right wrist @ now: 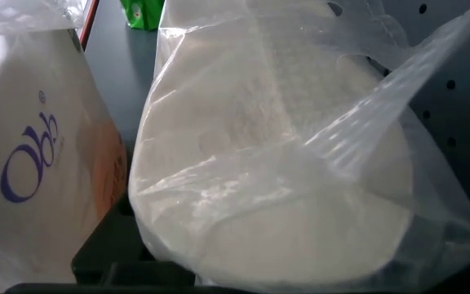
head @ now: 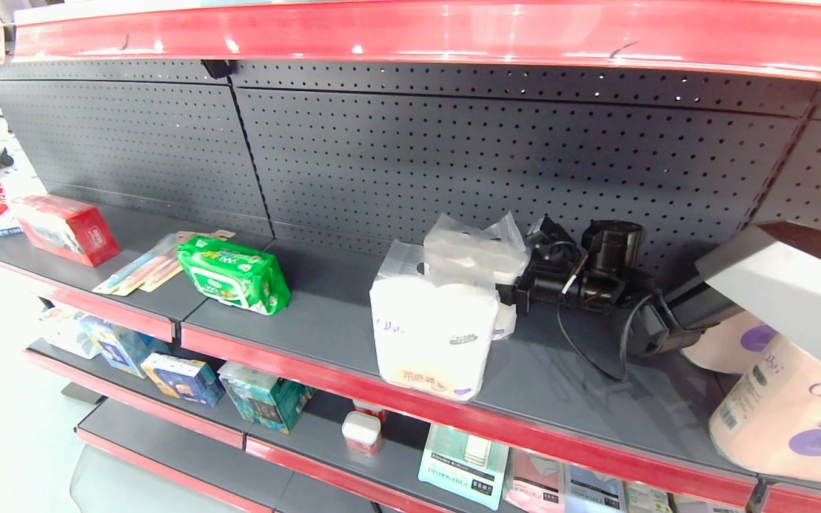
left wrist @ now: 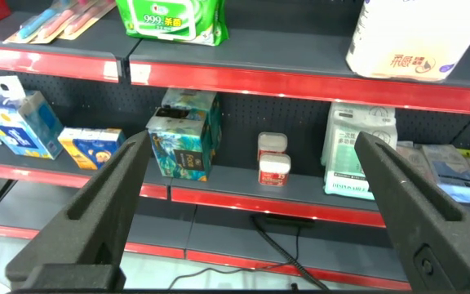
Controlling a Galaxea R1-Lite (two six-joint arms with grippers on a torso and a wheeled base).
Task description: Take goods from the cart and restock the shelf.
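Observation:
On the grey shelf (head: 325,313) stands a white tissue pack (head: 432,335) near the front edge. Just behind it, a second tissue pack in clear wrap (head: 478,246) sits tilted against my right gripper (head: 517,292), which is shut on its end close to the pegboard. In the right wrist view this held pack (right wrist: 276,163) is pressed up close, beside the standing pack with purple print (right wrist: 39,147). My left gripper (left wrist: 251,143) hangs open and empty below, in front of the lower shelves, with the standing tissue pack (left wrist: 410,37) above it.
A green wipes pack (head: 236,274), toothbrush packs (head: 143,263) and a red box (head: 65,228) lie to the left on the same shelf. Large pink roll packs (head: 781,406) crowd the right end. Small boxes (left wrist: 186,135) and jars (left wrist: 273,159) line the lower shelf.

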